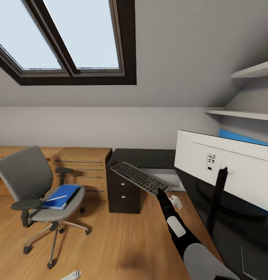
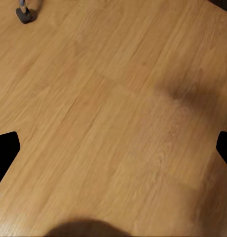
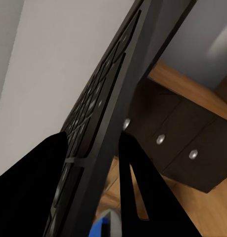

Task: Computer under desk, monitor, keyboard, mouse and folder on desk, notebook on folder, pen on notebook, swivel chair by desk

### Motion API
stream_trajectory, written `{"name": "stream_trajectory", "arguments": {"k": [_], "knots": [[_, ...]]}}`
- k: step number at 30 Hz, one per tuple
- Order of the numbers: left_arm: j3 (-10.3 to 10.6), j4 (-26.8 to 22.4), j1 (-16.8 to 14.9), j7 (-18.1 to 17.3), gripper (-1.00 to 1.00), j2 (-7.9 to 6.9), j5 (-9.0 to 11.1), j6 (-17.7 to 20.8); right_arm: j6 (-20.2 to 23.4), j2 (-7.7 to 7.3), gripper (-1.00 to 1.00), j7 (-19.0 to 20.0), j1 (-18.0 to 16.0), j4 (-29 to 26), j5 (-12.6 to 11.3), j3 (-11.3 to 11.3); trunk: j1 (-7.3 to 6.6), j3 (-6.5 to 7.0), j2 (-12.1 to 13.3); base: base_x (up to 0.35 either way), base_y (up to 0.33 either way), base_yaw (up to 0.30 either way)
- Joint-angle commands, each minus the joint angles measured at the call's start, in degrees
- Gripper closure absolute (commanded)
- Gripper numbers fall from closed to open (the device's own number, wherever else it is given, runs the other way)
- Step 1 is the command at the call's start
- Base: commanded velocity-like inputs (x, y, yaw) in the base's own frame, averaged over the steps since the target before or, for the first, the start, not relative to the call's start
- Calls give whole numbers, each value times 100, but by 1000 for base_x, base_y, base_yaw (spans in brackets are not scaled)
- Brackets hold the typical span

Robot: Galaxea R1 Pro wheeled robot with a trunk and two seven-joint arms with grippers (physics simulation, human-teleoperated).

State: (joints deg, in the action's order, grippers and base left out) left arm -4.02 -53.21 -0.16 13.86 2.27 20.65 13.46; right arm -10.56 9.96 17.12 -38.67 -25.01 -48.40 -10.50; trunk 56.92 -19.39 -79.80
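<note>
Right gripper (image 1: 162,191) clamped on near end of keyboard (image 1: 140,178), held in air, tilted, beside desk (image 1: 149,157) and in front of the drawer unit. Left gripper's (image 2: 113,148) fingers (image 2: 4,150) apart, over wood floor (image 2: 108,89). Folder (image 1: 60,196) lies on swivel chair (image 1: 30,182) seat; monitor (image 1: 227,167) on desk.

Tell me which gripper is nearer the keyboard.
Right. The right gripper has its jaws clamped on the keyboard edge, holding it in the air. The left gripper hangs over bare wooden floor, apart from it.

Skylight (image 1: 67,39) in sloped ceiling, two white wall shelves (image 1: 243,113) at right, low light-wood cabinet (image 1: 85,165) against back wall, wood-plank floor (image 1: 110,241) with small white object (image 1: 71,276) at bottom edge.
</note>
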Motion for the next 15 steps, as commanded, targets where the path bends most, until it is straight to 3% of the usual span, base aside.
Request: {"name": "stream_trajectory", "arguments": {"k": [1,5,11,12,15], "knots": [[20,15,-2,21,-100,5,55,12,-4,4,100,48,-7,5,-56,-21,4,-7,-4,332,0,0],[71,51,-2,20,-100,2,55,0,-26,4,100,34,-6,16,-63,-22,4,-7,-4,278,0,0],[77,60,-2,20,-100,10,62,-1,-383,4,100,28,-1,42,-73,-22,4,-7,-4,32,0,0],[82,116,-2,15,-100,18,62,-6,-809,4,100,21,-2,213,-73,5,4,-7,-4,0,0,0],[85,145,-2,12,-100,26,62,-9,-1281,4,100,15,-4,296,-76,27,4,-7,-4,0,0,0]]}}
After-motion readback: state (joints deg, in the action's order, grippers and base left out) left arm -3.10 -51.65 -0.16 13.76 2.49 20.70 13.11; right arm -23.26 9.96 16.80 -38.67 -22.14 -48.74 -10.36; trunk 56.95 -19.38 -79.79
